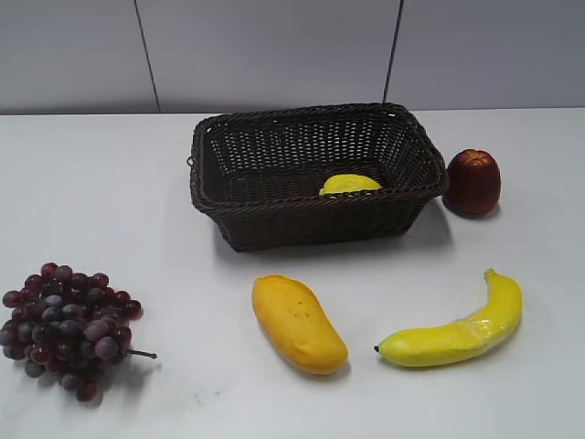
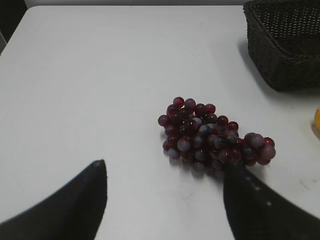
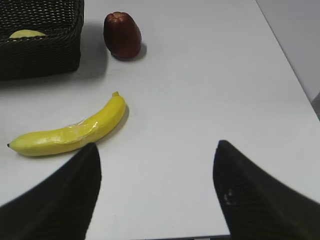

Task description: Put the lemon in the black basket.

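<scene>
The lemon [image 1: 349, 184] lies inside the black basket [image 1: 274, 212], near its front right wall; only its pale yellow top shows. It also shows over the basket rim in the right wrist view [image 3: 26, 34]. The basket's corner shows in the left wrist view [image 2: 285, 45] and in the right wrist view [image 3: 45, 50]. My left gripper [image 2: 164, 165] is open and empty above the table, next to the grapes. My right gripper [image 3: 156, 145] is open and empty above bare table, right of the banana. Neither gripper shows in the exterior view.
A bunch of dark red grapes [image 1: 69, 327] lies at the front left. A mango [image 1: 298, 323] and a banana [image 1: 457, 331] lie in front of the basket. A dark red fruit [image 1: 473, 181] stands right of the basket. The table's right edge [image 3: 287, 65] is near.
</scene>
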Tool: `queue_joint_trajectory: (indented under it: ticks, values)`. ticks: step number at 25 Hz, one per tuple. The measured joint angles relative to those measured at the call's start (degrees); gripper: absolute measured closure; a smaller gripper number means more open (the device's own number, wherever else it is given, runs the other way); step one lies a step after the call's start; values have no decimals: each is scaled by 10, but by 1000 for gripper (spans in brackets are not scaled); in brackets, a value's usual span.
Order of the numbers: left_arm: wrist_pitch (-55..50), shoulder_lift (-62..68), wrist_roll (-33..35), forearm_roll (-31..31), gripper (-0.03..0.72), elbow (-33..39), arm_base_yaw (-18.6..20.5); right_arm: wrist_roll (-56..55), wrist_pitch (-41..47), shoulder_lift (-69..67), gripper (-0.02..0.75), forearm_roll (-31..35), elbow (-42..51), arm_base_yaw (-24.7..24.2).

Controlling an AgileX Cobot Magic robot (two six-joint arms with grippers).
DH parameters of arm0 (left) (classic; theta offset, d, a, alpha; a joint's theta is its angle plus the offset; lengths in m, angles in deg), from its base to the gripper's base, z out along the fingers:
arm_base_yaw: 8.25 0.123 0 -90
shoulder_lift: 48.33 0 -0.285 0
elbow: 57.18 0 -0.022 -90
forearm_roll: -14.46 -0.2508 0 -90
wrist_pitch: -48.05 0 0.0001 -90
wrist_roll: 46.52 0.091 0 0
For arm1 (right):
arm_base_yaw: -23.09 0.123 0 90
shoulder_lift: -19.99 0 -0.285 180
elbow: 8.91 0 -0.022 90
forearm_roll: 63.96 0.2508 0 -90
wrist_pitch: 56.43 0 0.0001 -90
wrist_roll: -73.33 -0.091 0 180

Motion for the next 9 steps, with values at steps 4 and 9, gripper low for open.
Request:
queue_joint_trajectory:
  ticks: [4,9]
  values:
    - [2,0,-1,0,135,0,0,0,0,0,167,0,0,0]
    - [3,0,-1,1,135,0,0,0,0,0,167,0,0,0]
